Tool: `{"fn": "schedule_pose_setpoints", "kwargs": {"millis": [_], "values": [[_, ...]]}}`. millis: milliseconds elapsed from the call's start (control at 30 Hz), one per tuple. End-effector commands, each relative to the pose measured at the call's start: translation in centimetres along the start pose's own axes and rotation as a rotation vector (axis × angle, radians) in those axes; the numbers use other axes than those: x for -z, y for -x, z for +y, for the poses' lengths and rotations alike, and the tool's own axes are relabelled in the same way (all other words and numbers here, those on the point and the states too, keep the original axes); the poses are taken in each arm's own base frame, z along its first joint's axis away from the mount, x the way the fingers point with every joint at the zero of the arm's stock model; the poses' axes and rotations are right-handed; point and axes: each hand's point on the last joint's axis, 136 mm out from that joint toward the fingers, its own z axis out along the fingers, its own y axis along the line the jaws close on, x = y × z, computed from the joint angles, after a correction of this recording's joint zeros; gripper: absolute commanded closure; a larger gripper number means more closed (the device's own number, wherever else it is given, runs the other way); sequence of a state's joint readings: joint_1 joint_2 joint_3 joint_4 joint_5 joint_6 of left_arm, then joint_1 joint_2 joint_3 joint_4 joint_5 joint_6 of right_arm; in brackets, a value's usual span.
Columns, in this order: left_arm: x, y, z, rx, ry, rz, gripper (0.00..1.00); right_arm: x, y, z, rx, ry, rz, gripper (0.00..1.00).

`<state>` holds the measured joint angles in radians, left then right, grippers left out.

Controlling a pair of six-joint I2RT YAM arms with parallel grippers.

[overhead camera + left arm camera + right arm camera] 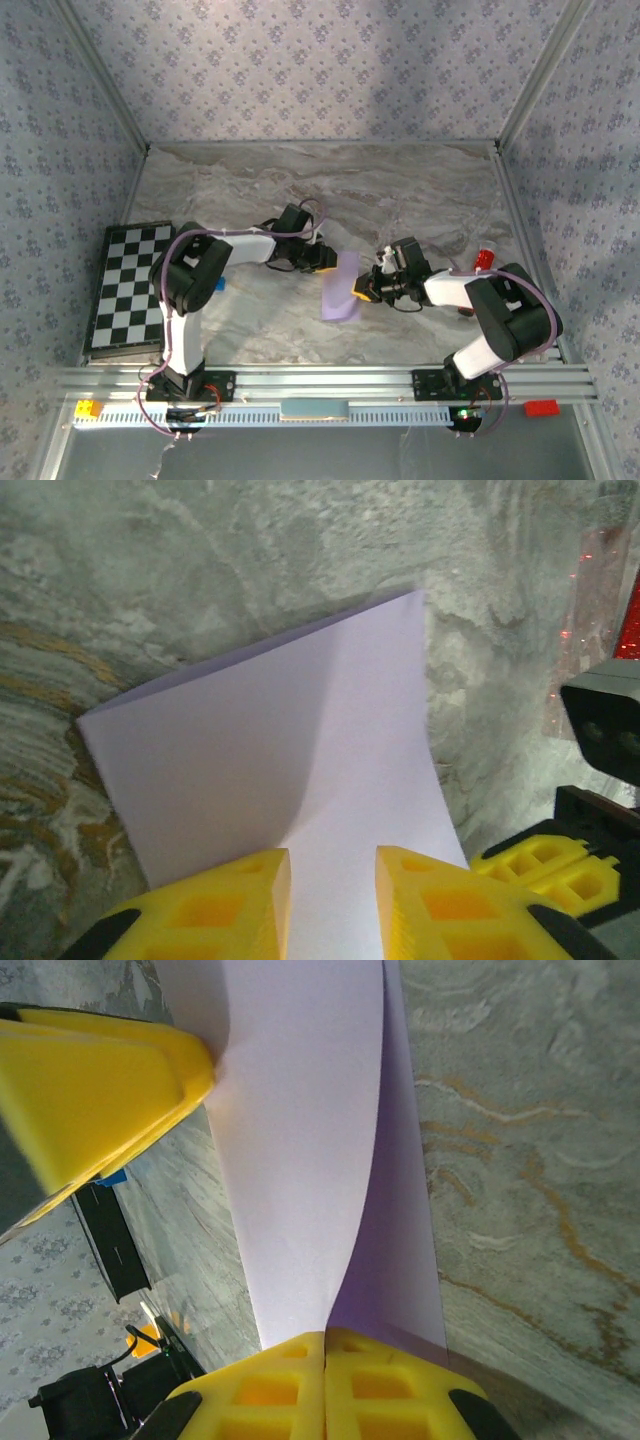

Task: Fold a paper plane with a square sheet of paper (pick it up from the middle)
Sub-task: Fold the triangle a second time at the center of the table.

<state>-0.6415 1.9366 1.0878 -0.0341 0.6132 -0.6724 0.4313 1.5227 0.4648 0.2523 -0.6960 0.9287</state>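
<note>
**One fold in, no plane yet**

The square sheet of paper (341, 287) is mid-table between the arms, doubled over lengthwise. The right gripper (326, 1345) is clenched on one end. The left gripper (333, 870) stands parted around the other, not pinching. Nose and wing folds look undone.

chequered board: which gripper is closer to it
Left. The left gripper lies between the chequered board and the square sheet of paper; the right gripper grips the paper's opposite edge.

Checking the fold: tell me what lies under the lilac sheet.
Marbled tabletop shows around the sheet, which the right gripper pinches. Its lower folded layer hides the patch directly beneath.
</note>
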Motion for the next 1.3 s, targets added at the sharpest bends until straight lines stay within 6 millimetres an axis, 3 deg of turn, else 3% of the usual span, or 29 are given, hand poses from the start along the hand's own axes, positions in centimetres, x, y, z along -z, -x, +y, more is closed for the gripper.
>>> {"fn": "schedule_pose_setpoints", "kwargs": {"millis": [0, 33, 267, 433, 667, 1267], "values": [[2.5, 1.4, -3.5, -0.089, -0.043, -0.061, 0.70, -0.1, 0.5, 1.1, 0.033, 0.029, 0.000, 0.84], [2.8, 1.4, -3.7, -0.094, -0.042, -0.064, 0.69, -0.1, 0.5, 1.3, 0.042, 0.029, 0.003, 0.80], [2.1, 0.8, -2.8, -0.072, -0.023, -0.036, 0.73, 0.1, 0.4, 2.1, 0.071, 0.057, 0.014, 0.79], [2.7, 0.3, -4.2, -0.121, -0.031, -0.058, 0.74, 0.0, 0.4, 1.0, 0.065, 0.002, 0.021, 0.84], [3.7, -1.2, -4.6, -0.172, -0.002, -0.069, 0.74, 0.1, -0.1, 1.3, 0.089, 0.042, 0.055, 0.79], [6.7, -2.7, -4.9, -0.246, 0.052, -0.162, 0.74, 0.0, 0.2, -1.1, 0.041, -0.050, 0.041, 0.92]]}}
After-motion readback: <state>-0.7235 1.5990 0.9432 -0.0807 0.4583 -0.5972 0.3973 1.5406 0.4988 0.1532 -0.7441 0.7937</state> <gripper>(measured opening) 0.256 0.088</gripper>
